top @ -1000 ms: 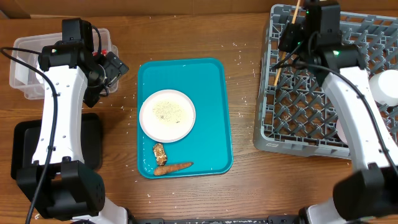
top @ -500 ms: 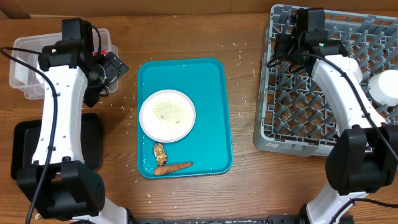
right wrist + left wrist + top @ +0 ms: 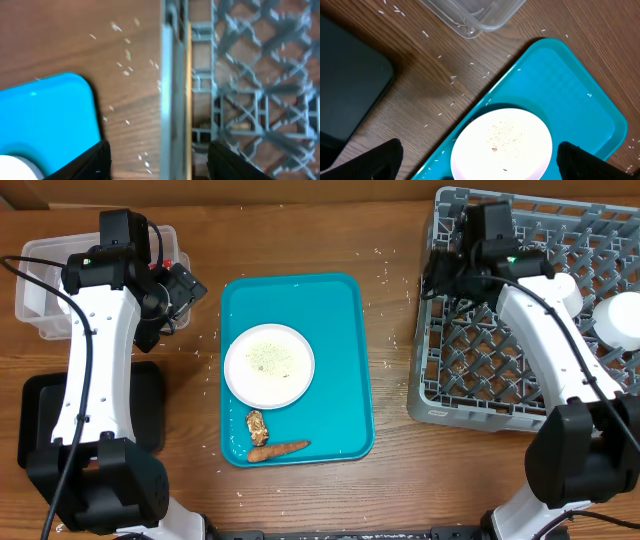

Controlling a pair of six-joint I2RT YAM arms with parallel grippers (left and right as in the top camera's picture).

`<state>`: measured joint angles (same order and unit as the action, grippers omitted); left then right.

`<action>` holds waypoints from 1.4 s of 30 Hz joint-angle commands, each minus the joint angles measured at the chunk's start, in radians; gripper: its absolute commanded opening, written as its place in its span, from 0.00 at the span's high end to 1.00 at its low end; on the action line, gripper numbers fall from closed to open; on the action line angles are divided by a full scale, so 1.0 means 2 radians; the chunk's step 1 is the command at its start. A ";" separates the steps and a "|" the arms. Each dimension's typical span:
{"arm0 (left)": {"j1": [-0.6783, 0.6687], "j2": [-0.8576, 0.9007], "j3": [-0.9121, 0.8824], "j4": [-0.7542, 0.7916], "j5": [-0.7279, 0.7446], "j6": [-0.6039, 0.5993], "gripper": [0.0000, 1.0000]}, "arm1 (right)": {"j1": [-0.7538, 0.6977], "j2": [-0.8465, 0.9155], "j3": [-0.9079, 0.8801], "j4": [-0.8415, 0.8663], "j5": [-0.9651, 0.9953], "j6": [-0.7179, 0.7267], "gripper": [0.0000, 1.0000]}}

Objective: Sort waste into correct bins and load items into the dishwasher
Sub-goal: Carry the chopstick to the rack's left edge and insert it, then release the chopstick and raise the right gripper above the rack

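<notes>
Barely started tbh: several dishes are parked in the rack [image 3: 520, 370], plate [image 3: 269, 366], carrot [image 3: 280, 449] and lump [image 3: 256, 426] are left on the tray [image 3: 340, 320], left end effector [image 3: 480, 165] and right end effector [image 3: 157, 160] are held apart.

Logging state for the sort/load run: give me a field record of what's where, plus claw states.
teal tray: table centre
plate: flat on teal tray, crumbs on it
brown lump: on teal tray, robot side of plate
carrot piece: on teal tray, beside brown lump
clear tub: far left corner
black tray: left, nearer the robot than clear tub
dish rack: right side
white dishes: in dish rack, toward right edge
rice grains: scattered on the wood
left claw: open, empty, left of teal tray
right claw: open, empty, over dish rack's left wall
</notes>
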<state>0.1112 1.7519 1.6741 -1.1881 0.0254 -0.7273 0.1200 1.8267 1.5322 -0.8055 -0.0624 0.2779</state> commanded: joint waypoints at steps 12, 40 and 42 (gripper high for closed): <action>-0.004 -0.009 -0.002 0.000 -0.003 -0.003 0.00 | 0.006 0.024 -0.063 -0.009 -0.026 -0.008 0.53; -0.004 -0.009 -0.002 0.000 -0.003 -0.003 0.00 | 0.030 0.024 -0.088 -0.115 0.055 -0.065 0.87; -0.004 -0.009 -0.002 0.000 -0.003 -0.003 0.00 | 0.030 0.024 -0.088 -0.119 0.051 -0.074 0.87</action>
<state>0.1112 1.7519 1.6741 -1.1881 0.0254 -0.7273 0.1951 1.8626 1.3727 -1.0237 0.0055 0.1623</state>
